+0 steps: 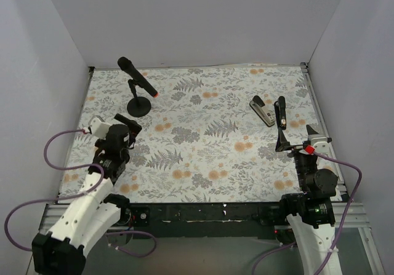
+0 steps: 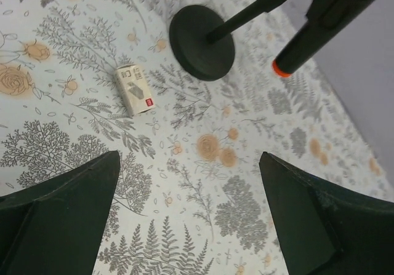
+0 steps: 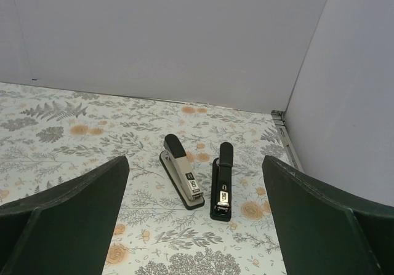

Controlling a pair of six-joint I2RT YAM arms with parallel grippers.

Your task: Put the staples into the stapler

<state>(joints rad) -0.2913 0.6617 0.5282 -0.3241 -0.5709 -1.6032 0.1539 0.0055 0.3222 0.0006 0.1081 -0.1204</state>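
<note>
Two closed staplers lie side by side at the right back of the table: a silver-grey stapler (image 3: 183,178) (image 1: 263,111) with a black rear end, and to its right an all-black stapler (image 3: 221,183) (image 1: 282,111) with a chrome nose. My right gripper (image 3: 196,164) (image 1: 299,138) is open and empty, held short of them. The whitish staples box (image 2: 135,89) lies flat near the microphone base, ahead of my left gripper (image 2: 188,164) (image 1: 129,124), which is open and empty above the cloth. I cannot make out the box in the top view. No loose staple block shows.
A black microphone (image 1: 136,77) with an orange tip stands on a round base (image 1: 139,107) (image 2: 202,41) at the back left. Grey walls close the back and both sides. A metal rail (image 1: 314,103) runs along the right edge.
</note>
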